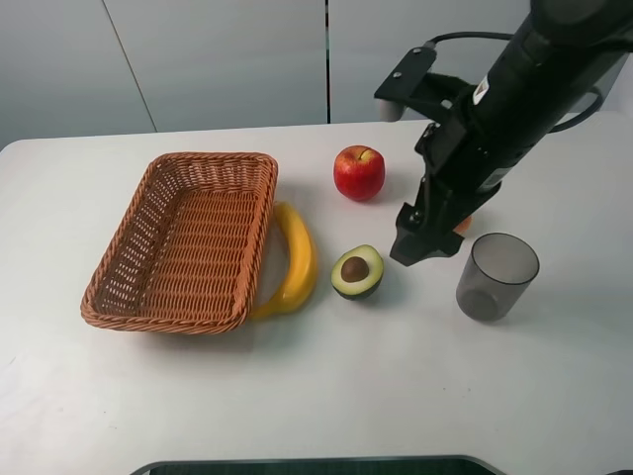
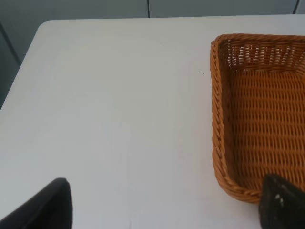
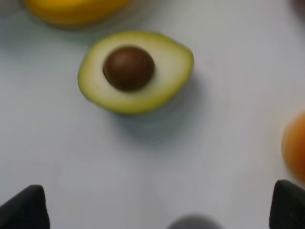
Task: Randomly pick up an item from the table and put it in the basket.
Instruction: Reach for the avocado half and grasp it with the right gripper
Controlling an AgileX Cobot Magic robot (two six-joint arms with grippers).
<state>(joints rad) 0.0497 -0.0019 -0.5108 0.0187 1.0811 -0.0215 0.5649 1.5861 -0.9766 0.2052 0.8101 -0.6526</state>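
The halved avocado [image 1: 357,271] lies cut face up on the white table [image 1: 326,396], pit showing, right of the banana. It fills the upper middle of the right wrist view [image 3: 136,71]. My right gripper [image 1: 420,247] hangs just right of the avocado, above the table, open and empty; its fingertips [image 3: 24,207] show at the wrist view's lower corners. The wicker basket [image 1: 188,237] stands at the left, empty; it also shows in the left wrist view [image 2: 259,114]. My left gripper [image 2: 167,205] is open and empty, off the basket's near-left corner; the exterior view does not show it.
A yellow banana [image 1: 294,259] lies along the basket's right side. A red apple [image 1: 359,172] sits behind the avocado. A grey translucent cup [image 1: 497,276] stands right of my right gripper. An orange-pink peach [image 1: 463,225] is mostly hidden behind the right arm, seen also in the right wrist view [image 3: 294,145].
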